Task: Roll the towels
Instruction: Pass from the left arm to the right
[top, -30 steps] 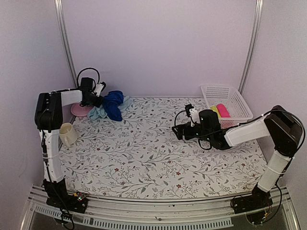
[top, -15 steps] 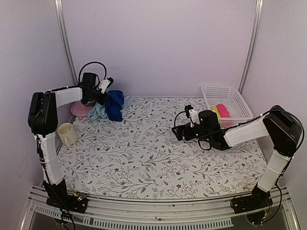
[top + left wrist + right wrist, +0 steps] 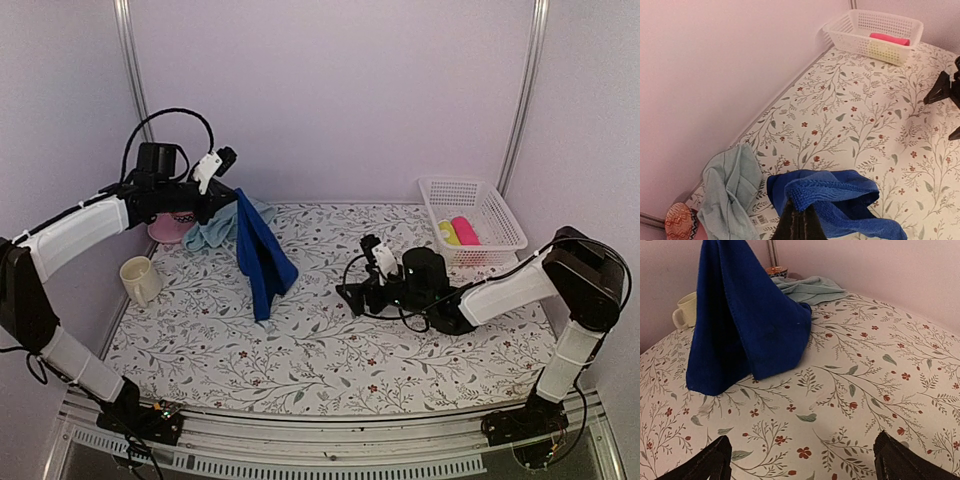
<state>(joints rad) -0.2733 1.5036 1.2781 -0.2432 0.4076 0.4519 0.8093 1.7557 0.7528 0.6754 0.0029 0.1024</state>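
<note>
You're lifting the blue towel (image 3: 262, 258) off the upper-left aqua towel (image 3: 205, 237) for flattening, left fingers (image 3: 795, 226) pinching it, right fingers (image 3: 710, 462) spread.

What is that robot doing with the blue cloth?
It's getting ready to roll towels. The left arm's fingers pinch the dark blue towel by its top, holding it up so it hangs with its bottom end down at the table. The pale aqua towel lies crumpled in the back corner, next to a pink plate. The right arm's fingers are open and empty, low over the table, pointing at the hanging towel.
</note>
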